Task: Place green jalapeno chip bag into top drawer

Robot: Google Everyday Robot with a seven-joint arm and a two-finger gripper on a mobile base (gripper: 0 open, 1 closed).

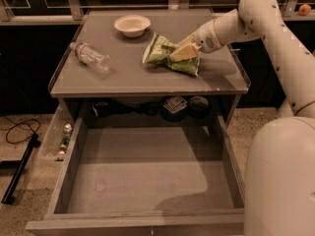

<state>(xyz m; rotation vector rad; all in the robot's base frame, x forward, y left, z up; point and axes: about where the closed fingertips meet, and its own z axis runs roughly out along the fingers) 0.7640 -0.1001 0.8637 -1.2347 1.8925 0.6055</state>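
Chip bag partly behind gripper

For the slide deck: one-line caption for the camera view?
Everyday Robot's gripper at the green jalapeno chip bag on the tabletop; top drawer open below.
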